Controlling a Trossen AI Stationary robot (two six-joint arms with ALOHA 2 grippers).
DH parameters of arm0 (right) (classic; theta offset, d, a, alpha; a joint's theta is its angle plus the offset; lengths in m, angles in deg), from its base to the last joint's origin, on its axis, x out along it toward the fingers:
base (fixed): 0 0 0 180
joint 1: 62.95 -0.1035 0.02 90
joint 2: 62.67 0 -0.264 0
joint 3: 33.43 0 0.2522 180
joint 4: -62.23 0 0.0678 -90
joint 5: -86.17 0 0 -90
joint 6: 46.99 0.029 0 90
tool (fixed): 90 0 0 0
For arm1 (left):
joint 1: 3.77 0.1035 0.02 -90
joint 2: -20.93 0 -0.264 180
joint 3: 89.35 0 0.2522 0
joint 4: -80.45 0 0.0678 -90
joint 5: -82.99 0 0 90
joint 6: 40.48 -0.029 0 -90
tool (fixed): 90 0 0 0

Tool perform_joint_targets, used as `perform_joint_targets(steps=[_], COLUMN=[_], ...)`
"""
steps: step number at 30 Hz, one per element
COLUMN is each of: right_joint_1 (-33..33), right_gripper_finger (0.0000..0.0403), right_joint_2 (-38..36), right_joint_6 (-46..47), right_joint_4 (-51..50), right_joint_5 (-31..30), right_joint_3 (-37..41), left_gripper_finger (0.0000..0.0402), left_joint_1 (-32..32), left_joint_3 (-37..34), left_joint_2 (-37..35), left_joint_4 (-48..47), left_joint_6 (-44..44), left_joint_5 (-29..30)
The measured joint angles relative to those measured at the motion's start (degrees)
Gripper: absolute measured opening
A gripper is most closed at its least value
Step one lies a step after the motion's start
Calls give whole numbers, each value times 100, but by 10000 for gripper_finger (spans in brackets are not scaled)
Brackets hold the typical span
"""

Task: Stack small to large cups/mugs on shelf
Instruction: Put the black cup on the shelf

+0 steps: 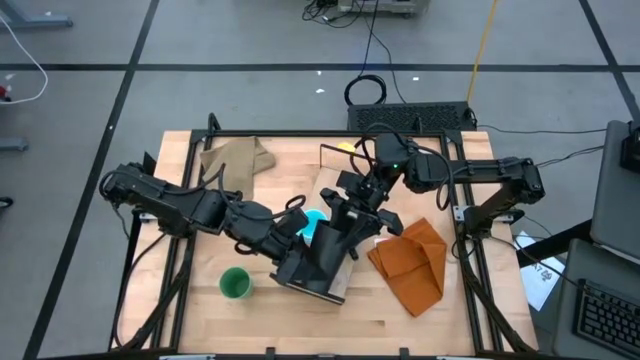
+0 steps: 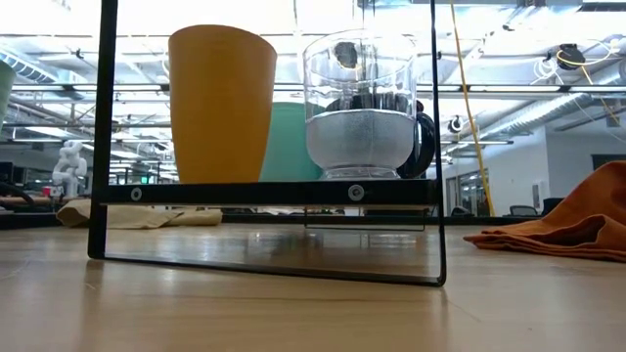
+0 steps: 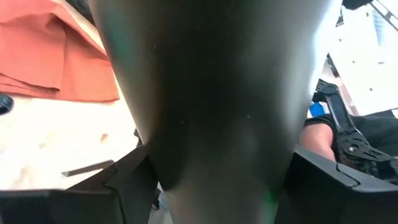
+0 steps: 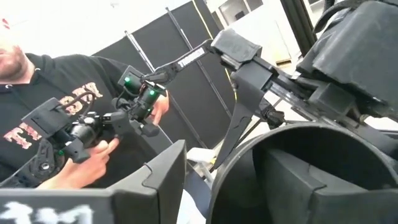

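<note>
Your orange cup [image 2: 222, 106], clear cup [image 2: 361, 103] and a green one between them [image 2: 290, 142] stand upright on the shelf [image 2: 264, 194].

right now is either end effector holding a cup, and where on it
The left end effector clamps the black cup by its side wall, one finger on each side. The right end effector reaches that cup's rim; whether it grips cannot be told.

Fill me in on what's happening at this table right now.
Both arms meet at the table's middle over the shelf. The left gripper is clamped around the black cup, which fills its wrist view. The right gripper is right beside it, one finger reaching into that cup's mouth. On the shelf already stand the orange cup, a green cup and the clear cup. Another green cup waits on the table.
</note>
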Motion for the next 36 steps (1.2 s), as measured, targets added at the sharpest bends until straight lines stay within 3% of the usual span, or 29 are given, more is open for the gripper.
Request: perform_joint_targets(steps=[15, 36], right_joint_1=[347, 813], right_gripper_finger=[183, 263], right_joint_2=[-9, -93], right_joint_6=[-84, 381], right_joint_4=[-623, -310], right_joint_5=[346, 720], right_joint_3=[-12, -9], left_gripper_finger=[287, 280], left_joint_1=[-24, -22], left_joint_3=[-13, -11], left_joint_2=[15, 2], left_joint_4=[255, 187], left_joint_6=[181, 247], left_joint_5=[-74, -243])
